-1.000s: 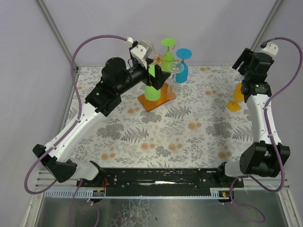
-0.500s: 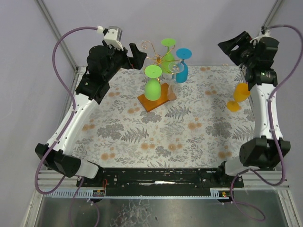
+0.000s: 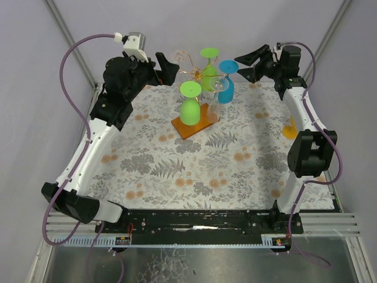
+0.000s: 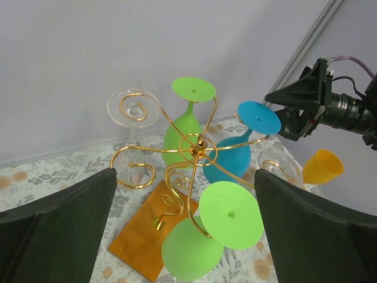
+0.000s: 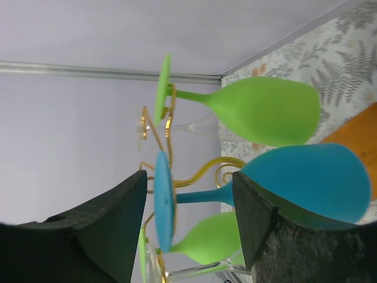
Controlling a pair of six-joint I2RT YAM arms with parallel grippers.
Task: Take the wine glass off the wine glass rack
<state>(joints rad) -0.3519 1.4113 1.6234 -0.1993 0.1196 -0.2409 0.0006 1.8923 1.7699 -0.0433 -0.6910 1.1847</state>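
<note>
- While both arms reach toward the back of a flower-patterned table (image 3: 235,159), a gold wire rack (image 3: 199,73) stands there on its flat orange base (image 3: 187,127), a little left of the middle;
- wine glasses hang upside down from the rack's curled arms, feet uppermost: a blue wine glass (image 3: 225,87) on the right side; one green glass (image 3: 189,109) on the near side; a second green glass (image 3: 207,79) on the far side; a clear glass (image 3: 177,57) at the left; another clear glass (image 3: 214,111) at the near right;
- left gripper (image 3: 166,66) sits just left of the rack, higher than the glass feet; it is released, fingers spread wide, holding nothing;
- right gripper (image 3: 244,66) sits just right of the rack, level with the top of the blue wine glass; its jaws are parted, one finger on each side of the round blue foot (image 5: 164,200); whether either finger touches the foot cannot be told;
- the blue wine glass hangs on the rack, stem resting in a wire arm;
- an orange glass (image 4: 323,167) stands upright on the table near the right edge, well apart from the rack.
</note>
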